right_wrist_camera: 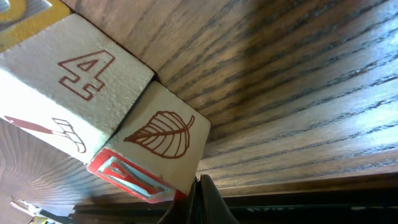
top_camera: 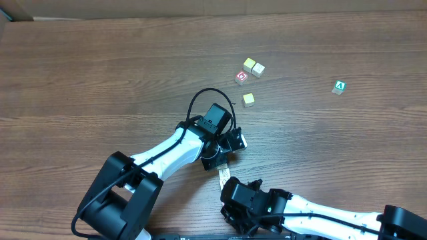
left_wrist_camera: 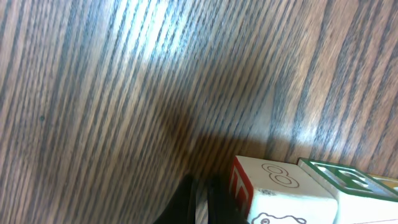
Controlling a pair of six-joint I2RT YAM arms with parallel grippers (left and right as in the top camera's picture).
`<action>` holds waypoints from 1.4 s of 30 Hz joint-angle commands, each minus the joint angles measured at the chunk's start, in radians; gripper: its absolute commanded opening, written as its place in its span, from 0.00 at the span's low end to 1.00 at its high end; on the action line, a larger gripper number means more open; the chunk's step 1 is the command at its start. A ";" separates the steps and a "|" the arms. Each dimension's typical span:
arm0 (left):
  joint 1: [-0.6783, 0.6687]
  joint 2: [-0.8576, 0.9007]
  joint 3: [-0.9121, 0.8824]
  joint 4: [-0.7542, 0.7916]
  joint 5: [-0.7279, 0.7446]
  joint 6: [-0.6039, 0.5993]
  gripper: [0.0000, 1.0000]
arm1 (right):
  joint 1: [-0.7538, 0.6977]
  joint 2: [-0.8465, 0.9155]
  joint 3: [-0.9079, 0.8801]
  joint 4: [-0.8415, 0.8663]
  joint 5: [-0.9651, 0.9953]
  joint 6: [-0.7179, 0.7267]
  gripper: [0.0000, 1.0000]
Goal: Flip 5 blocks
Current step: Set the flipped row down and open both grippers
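At the table's (top_camera: 100,60) middle, the left gripper (left_wrist_camera: 202,200) is closed with nothing seen between its fingers, and an 8 block (left_wrist_camera: 280,186) lies just beside their tip, touching a green-edged cube (left_wrist_camera: 348,177). Nearer the front edge the right gripper (right_wrist_camera: 202,198) is closed the same way, gripping nothing visible, its tip just beside a leaf block (right_wrist_camera: 163,140) that touches a 4 block (right_wrist_camera: 78,81). Farther back, clear of both arms, a red-marked block (top_camera: 241,78) sits near three pale cubes (top_camera: 249,65), with the A cube (top_camera: 339,87) well off to the right.
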 commanded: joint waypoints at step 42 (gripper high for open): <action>0.018 0.080 -0.014 0.006 -0.042 -0.027 0.04 | 0.037 0.001 0.036 0.008 0.014 -0.046 0.04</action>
